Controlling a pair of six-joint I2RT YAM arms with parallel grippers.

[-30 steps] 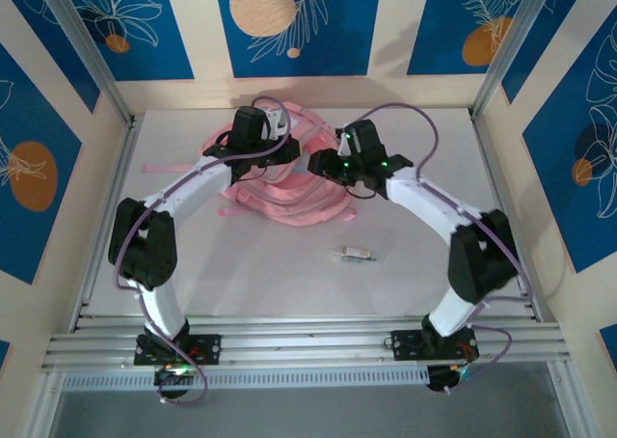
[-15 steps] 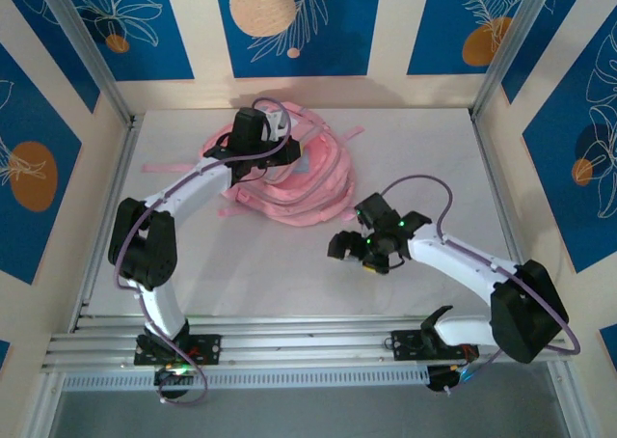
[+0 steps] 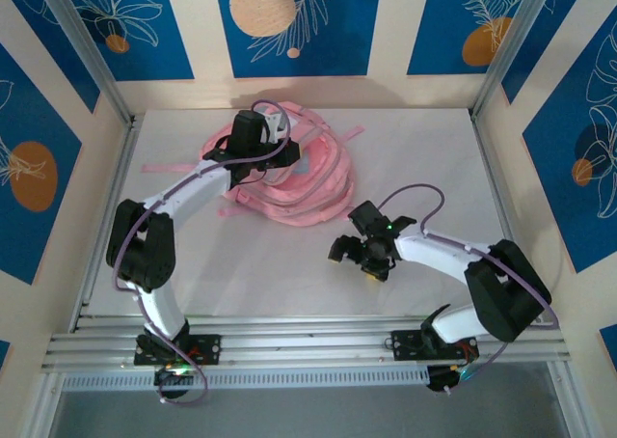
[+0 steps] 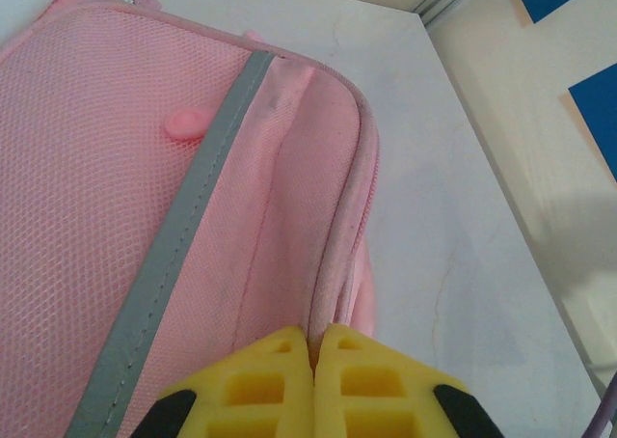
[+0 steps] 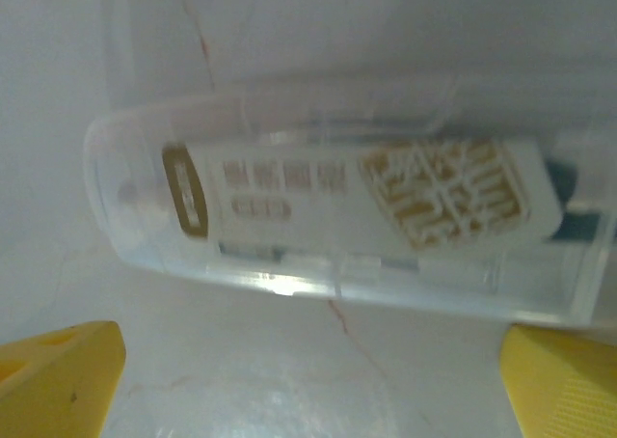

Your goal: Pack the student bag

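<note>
**Status.** The bag (image 3: 307, 189) lay on the table (image 3: 434, 158), far and left of centre. The left gripper (image 4: 313, 346) was clenched on the bag's piped edge beside the zip, probably to hold the opening in place. The right gripper (image 5: 308, 385) stood released, jaws wide, low over a clear case (image 5: 337, 221) near and right of the bag, well apart from it. The case rested on the table and neither finger touched it.

**Progress (judged).** At least this case was not yet packed. It had to be grasped, carried to the bag and placed inside. Whether anything already lay inside the bag could not be told.

**View comparison.**
- The top view gave the overall layout, with both arms, the left gripper (image 3: 275, 156) on the bag and the right gripper (image 3: 353, 251) apart from it.
- The left wrist view added the pink mesh panel, a grey strip and the seam running in between the closed fingers.
- The right wrist view added the case's contents, a white printed item, and the open space at the left end of the case.
</note>
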